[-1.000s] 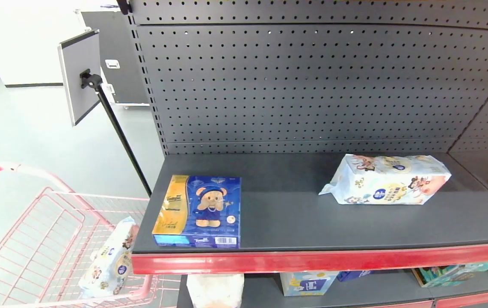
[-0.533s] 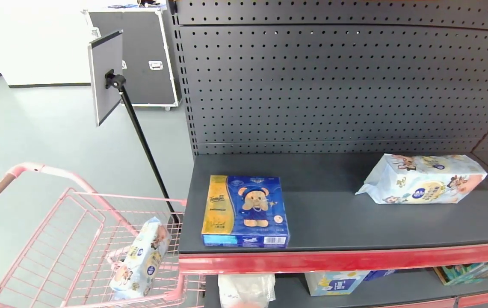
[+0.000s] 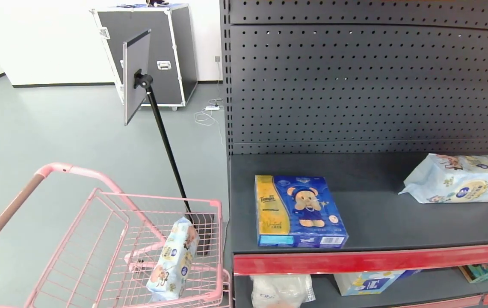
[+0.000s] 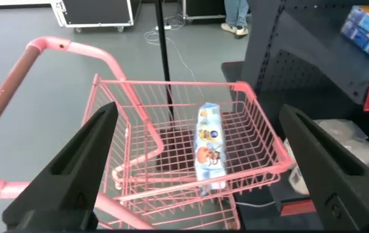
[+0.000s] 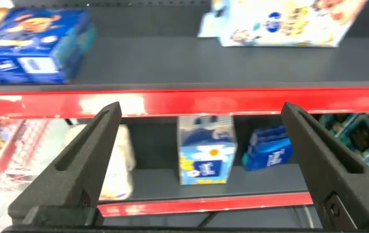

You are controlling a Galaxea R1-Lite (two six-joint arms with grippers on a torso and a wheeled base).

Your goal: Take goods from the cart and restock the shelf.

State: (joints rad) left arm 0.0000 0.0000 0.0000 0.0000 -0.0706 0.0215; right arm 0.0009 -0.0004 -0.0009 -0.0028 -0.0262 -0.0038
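A pink wire cart (image 3: 111,239) stands left of the shelf, and one pale tissue pack (image 3: 173,261) leans upright in its front right corner. The same pack (image 4: 210,145) lies beyond my open left gripper (image 4: 201,171), which hovers in front of the cart (image 4: 139,103) with nothing held. On the dark shelf (image 3: 376,214) a blue and yellow bear box (image 3: 297,211) lies flat near the front left, and a pale tissue pack (image 3: 462,177) lies at the right. My open right gripper (image 5: 201,165) faces the shelf's red front edge (image 5: 184,103), to the right of the blue box (image 5: 32,42).
A black stand with a tilted panel (image 3: 134,75) rises behind the cart. A black flight case (image 3: 149,51) stands on the floor behind. On the lower shelf are a white bag (image 5: 116,162), a blue-white box (image 5: 205,155) and blue packs (image 5: 272,147).
The head camera has turned left: shelf, boxes and cart have all slid to the right in the picture, and more of the cart and the floor behind shows.
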